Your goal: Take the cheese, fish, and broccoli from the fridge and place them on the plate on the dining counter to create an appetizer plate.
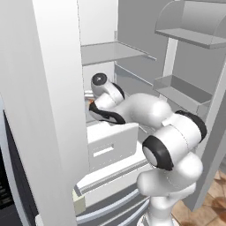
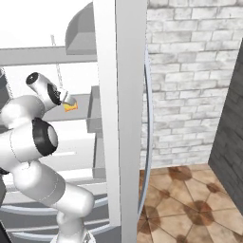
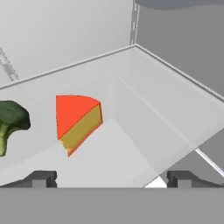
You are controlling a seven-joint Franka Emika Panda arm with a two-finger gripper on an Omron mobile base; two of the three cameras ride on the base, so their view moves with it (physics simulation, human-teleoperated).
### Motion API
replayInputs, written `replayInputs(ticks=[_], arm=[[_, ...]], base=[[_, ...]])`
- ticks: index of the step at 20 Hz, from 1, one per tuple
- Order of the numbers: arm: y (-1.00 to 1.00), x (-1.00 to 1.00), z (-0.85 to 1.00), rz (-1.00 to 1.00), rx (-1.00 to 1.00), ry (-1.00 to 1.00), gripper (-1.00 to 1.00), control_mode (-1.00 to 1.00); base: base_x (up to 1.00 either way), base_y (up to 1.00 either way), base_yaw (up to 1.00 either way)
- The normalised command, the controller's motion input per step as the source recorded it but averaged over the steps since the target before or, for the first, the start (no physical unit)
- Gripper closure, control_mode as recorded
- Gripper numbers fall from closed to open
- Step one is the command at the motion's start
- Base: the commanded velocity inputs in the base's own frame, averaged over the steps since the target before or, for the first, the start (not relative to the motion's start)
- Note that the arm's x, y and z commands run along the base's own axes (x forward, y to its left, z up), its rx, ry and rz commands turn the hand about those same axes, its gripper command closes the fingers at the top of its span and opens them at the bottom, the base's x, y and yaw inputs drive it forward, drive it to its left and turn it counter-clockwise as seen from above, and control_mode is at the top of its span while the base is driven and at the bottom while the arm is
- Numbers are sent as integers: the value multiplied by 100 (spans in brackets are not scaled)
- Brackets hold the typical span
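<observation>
My gripper (image 3: 111, 179) hangs spread and empty inside the fridge (image 1: 53, 110); cheese (image 3: 78, 120) and broccoli (image 3: 11, 122) lie on its shelf unpicked; nothing plated, I judge.

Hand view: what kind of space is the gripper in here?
Most likely inside an open fridge: pale walls and shelves, a white pull-out drawer, door bins. Food sits in it: a cheese wedge with the broccoli beside it. The open gripper faces them.
</observation>
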Motion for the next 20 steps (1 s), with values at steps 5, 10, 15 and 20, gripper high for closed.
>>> replayInputs(ticks=[5,10,15,20], arm=[[30,21,-22,-10,0,10,-100,-100],[16,18,-24,-7,0,1,-100,-100],[0,15,-33,-3,0,0,-100,-100],[0,9,-37,0,0,-2,-100,-100]], base=[[0,0,0],[0,0,0],[0,0,0],[0,0,0]])
